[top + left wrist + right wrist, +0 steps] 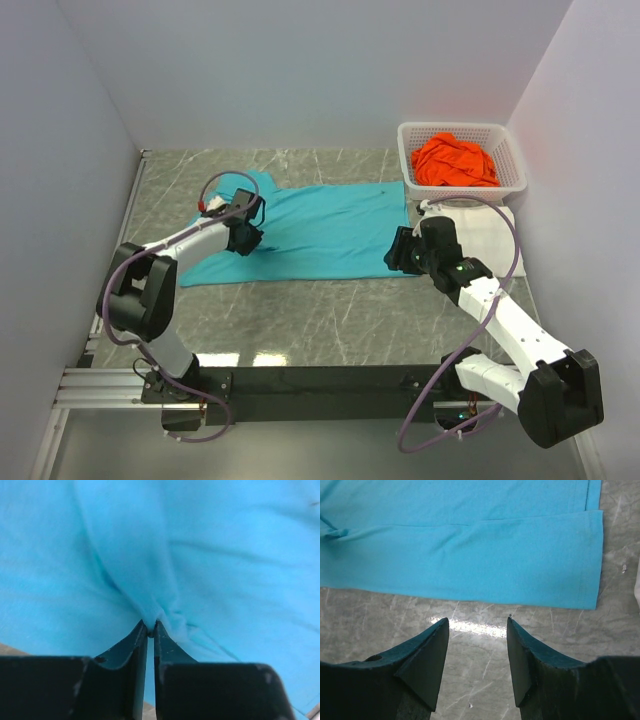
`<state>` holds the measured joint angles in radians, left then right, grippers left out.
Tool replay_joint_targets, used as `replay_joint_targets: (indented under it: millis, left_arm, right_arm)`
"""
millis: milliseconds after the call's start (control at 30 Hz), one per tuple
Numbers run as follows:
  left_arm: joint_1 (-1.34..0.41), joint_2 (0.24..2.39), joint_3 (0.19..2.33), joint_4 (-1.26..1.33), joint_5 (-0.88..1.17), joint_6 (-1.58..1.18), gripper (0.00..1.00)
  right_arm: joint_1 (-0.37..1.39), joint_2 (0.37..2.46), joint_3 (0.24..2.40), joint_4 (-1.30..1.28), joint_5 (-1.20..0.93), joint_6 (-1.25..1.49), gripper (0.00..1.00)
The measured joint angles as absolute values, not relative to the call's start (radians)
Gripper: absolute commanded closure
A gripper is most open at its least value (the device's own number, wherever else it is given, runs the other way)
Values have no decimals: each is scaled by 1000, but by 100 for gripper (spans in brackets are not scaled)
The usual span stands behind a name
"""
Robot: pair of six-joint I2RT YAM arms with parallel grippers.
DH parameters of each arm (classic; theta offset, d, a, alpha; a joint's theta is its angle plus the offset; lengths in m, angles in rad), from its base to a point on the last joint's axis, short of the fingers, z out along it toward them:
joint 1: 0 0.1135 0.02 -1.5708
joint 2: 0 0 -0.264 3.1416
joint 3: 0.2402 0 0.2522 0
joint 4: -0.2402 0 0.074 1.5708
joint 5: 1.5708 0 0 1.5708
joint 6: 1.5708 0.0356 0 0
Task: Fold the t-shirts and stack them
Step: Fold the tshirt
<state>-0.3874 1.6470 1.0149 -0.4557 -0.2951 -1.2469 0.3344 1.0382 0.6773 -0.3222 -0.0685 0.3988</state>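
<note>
Because the teal t-shirt (pixel 320 230) is soft and limp, my left tool (pixel 149 629) clamps a pinched fold — my right tool (pixel 477 632), jaws apart, should take the lower-right hem corner (pixel 590 597).

Cloth, soft and matt, lightly creased: teal t-shirt (pixel 330 230), orange t-shirt (pixel 455 162). Glossy grey marble-look surface: table (pixel 330 320). White plastic lattice: basket (pixel 407 160).

A white lattice basket (pixel 462 128) stands in the upper right of the overhead view, close to the right wall (pixel 590 150) and near the back wall (pixel 320 70). It rests on a grey marble-patterned table (pixel 330 320) showing bright glare patches (pixel 255 358) low in the frame. An aluminium rail (pixel 100 385) runs along the lower left.
</note>
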Motion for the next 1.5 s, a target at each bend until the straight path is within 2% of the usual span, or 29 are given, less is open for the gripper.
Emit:
replay_joint_targets:
  millis: [467, 933, 1033, 1067, 1233, 1333, 1500]
  left_arm:
    - [-434, 1872, 1356, -521, -403, -999, 86]
    - [-537, 2001, 1465, -521, -446, -759, 78]
    - [-553, 2006, 1465, -521, -452, -735, 68]
    - [-556, 2008, 1466, -521, -454, -732, 61]
    - [-558, 2008, 1484, -526, -477, -727, 39]
    - [-551, 1993, 1489, -538, -495, -749, 22]
    - [-524, 1888, 1485, -583, -517, -809, 21]
  right_arm:
    - [334, 1056, 662, -317, -73, 398, 43]
    - [334, 1080, 662, -315, -83, 395, 44]
    - [334, 1084, 662, -315, -90, 395, 44]
    - [334, 1085, 662, -315, -93, 395, 44]
    - [334, 1093, 662, -315, -99, 395, 44]
    - [334, 1104, 662, -316, -99, 396, 44]
    - [334, 1170, 677, -327, -99, 408, 44]
